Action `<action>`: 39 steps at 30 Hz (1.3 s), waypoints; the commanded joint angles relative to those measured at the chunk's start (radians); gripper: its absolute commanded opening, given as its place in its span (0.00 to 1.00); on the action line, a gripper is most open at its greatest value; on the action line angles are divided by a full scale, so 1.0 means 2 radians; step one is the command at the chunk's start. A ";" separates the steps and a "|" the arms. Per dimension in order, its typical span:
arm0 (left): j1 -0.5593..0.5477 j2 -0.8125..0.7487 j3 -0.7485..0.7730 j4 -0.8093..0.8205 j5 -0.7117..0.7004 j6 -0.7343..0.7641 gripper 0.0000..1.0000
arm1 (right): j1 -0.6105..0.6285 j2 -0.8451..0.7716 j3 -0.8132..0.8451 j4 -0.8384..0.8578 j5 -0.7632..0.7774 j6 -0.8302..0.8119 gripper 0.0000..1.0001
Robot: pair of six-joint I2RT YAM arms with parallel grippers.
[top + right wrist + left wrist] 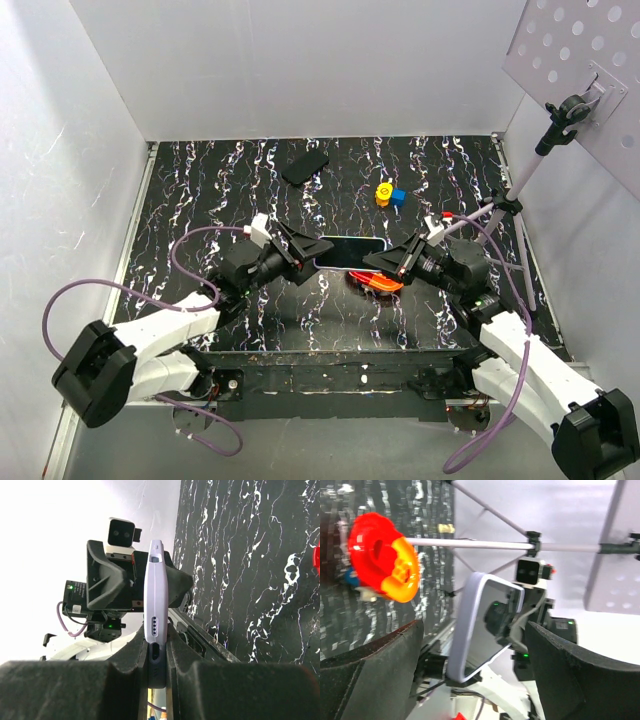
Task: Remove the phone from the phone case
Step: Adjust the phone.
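Observation:
The phone [350,250] sits in a lavender phone case [464,625] and is held in the air above the middle of the table. My right gripper [386,262] is shut on its right end. In the right wrist view the phone case [154,595] stands edge-on with that gripper's [156,666] black fingers [127,672] pressed on both faces. My left gripper [305,255] is at the phone's left end. Its fingers [375,670] stand wide apart on either side of the phone's screen [492,622], with a gap on each side.
A red and orange toy [375,282] lies on the table under the right gripper. A flat black rectangle [305,167] lies at the back, with a yellow piece [383,193] and a blue piece [398,197] to its right. A stand pole [520,190] with a perforated panel [575,60] rises at the right.

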 commanded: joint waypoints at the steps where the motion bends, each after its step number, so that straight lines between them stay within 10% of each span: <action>1: -0.007 0.043 0.006 0.152 0.046 -0.059 0.81 | -0.001 -0.006 -0.010 0.096 0.004 0.038 0.01; 19: -0.042 0.151 0.046 0.290 0.027 -0.105 0.48 | 0.001 -0.015 -0.017 0.109 0.008 0.046 0.01; 24: -0.041 0.164 0.045 0.312 0.031 -0.108 0.00 | 0.003 -0.016 -0.006 0.091 0.002 0.026 0.01; 31: -0.001 0.106 0.079 0.134 0.139 0.041 0.00 | -0.001 0.002 0.115 -0.215 -0.047 -0.205 0.83; 39: 0.015 0.074 0.145 -0.089 0.209 0.208 0.00 | -0.002 0.083 0.182 -0.296 -0.137 -0.330 0.88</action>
